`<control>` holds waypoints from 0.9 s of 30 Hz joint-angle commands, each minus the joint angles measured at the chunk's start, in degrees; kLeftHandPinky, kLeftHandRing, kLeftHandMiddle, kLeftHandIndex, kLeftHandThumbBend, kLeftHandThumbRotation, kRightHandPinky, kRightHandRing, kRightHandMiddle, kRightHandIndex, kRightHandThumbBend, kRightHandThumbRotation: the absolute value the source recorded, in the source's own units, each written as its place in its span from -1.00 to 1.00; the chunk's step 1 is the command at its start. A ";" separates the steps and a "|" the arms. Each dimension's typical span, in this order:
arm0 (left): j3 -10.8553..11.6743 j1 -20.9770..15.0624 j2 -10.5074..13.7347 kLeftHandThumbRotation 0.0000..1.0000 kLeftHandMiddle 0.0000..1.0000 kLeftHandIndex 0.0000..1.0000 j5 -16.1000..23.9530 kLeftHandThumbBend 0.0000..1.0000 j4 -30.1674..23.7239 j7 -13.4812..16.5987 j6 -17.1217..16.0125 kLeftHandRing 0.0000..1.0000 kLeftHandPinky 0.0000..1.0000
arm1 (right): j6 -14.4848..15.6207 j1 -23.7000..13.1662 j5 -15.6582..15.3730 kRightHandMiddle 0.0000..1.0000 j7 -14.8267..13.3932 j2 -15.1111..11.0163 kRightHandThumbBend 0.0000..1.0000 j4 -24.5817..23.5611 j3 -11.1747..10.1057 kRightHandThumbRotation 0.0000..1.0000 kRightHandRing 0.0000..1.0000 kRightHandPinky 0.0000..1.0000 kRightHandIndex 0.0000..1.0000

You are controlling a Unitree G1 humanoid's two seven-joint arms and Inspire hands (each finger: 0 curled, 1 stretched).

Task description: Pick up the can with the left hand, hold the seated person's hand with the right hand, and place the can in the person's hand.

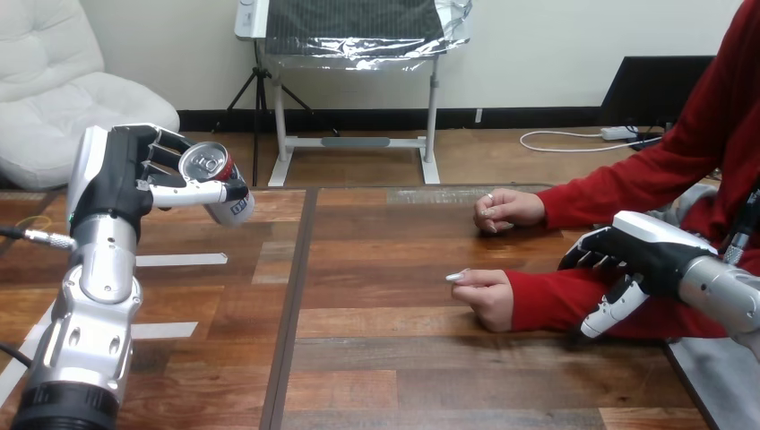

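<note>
My left hand [134, 179] is raised above the table's left part, shut on a red and silver can [215, 182]. The can lies tilted in the grip, its top turned toward me. The person sits at the right with both arms in red sleeves on the table. The person's nearer hand [488, 296] rests as a loose fist near the table's middle, and the farther hand [506, 210] lies closed behind it. My right hand [641, 255] is over the red sleeve of the nearer forearm, behind the wrist. Whether it grips the forearm I cannot tell.
The wooden table [376, 358] runs across the view. Strips of white tape [179, 260] lie on its left part, under my left arm.
</note>
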 commanded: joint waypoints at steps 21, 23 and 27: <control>1.49 -2.05 0.50 -1.00 -0.13 -0.16 -0.35 0.67 -3.08 -0.28 -1.10 -0.21 -0.35 | 1.09 -2.58 -1.51 0.52 -3.46 4.88 1.00 0.59 3.41 -0.77 0.52 0.42 0.45; 1.46 -2.04 0.48 -1.00 -0.13 -0.16 -0.32 0.66 -3.09 -0.25 -1.08 -0.22 -0.35 | 0.58 -2.37 -1.66 0.50 -4.03 5.05 1.00 0.62 3.63 -0.77 0.50 0.42 0.43; 1.36 -2.06 0.48 -1.00 -0.12 -0.16 -0.20 0.66 -3.15 -0.22 -0.84 -0.22 -0.35 | -0.28 -1.99 -2.04 0.47 -5.57 5.41 1.00 0.92 3.97 -0.77 0.47 0.37 0.40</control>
